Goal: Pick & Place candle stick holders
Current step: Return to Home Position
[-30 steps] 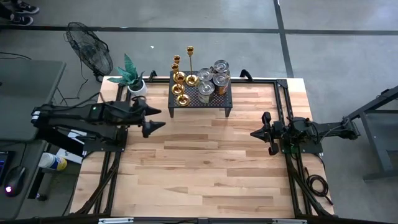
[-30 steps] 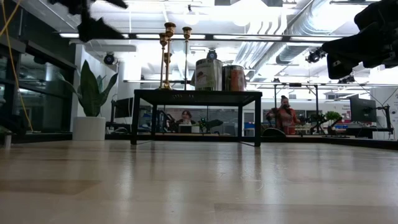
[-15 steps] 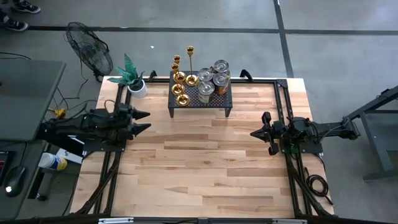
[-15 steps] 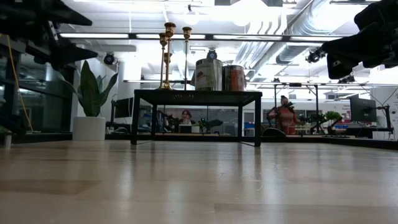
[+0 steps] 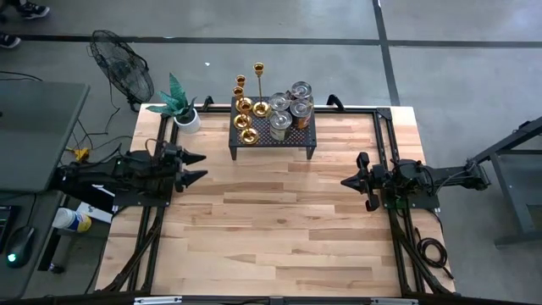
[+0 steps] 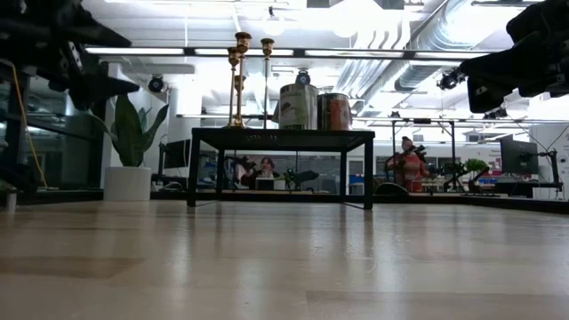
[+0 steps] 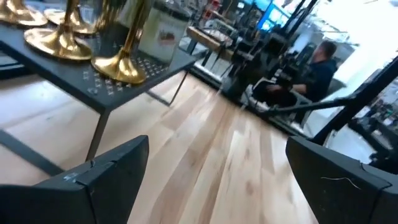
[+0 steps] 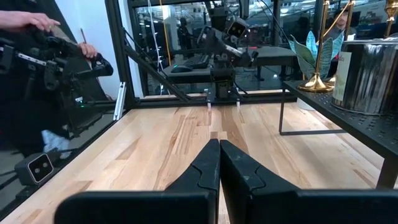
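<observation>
The candle stick holders are standing upright together on the left half of a small black perforated shelf, which is sitting at the far middle of the wooden worktop. Metal tins are crowding the right half of that shelf, just beside the holders. In the low view, 3 slim gold stems are rising above the tins.

The left tool is hovering over the worktop's left side, near a potted plant and well apart from the shelf. Its 2 fingers are spreading wide and gripping nothing.

The right tool is hanging at the worktop's right side, pointing toward the middle. Its fingers are pressing together, empty.
</observation>
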You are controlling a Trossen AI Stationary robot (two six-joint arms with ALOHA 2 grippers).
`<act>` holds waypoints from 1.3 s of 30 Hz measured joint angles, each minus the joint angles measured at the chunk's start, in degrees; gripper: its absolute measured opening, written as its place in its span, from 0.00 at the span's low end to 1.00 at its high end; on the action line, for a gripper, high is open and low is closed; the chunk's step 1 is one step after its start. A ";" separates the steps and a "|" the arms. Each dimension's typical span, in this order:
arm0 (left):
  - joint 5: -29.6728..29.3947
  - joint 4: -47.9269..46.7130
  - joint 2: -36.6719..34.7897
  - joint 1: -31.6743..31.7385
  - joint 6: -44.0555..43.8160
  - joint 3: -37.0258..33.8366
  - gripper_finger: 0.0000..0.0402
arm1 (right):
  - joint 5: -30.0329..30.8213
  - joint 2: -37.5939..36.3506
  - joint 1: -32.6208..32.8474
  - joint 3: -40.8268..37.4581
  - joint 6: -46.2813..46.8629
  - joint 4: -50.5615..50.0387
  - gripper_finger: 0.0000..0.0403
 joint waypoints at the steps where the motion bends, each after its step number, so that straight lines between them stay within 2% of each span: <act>1: 0.00 0.14 -0.06 -0.24 0.00 -0.46 0.93 | 0.02 0.00 -0.01 0.00 0.00 0.00 0.00; 11: 0.21 -0.91 0.12 -2.61 0.01 -4.27 0.93 | -0.01 0.00 -0.01 0.00 0.00 0.00 0.00; 25: 0.92 -5.70 0.06 -2.57 0.12 -4.40 0.93 | -0.04 0.00 -0.01 0.00 0.00 0.00 0.00; 33: 3.74 -6.96 0.06 -2.56 0.04 -4.31 0.93 | -0.03 0.00 -0.01 0.00 0.00 0.00 0.00; 39: 8.45 -6.68 0.06 -2.56 -0.32 -4.31 0.93 | -0.05 0.00 -0.01 0.00 0.00 0.00 0.00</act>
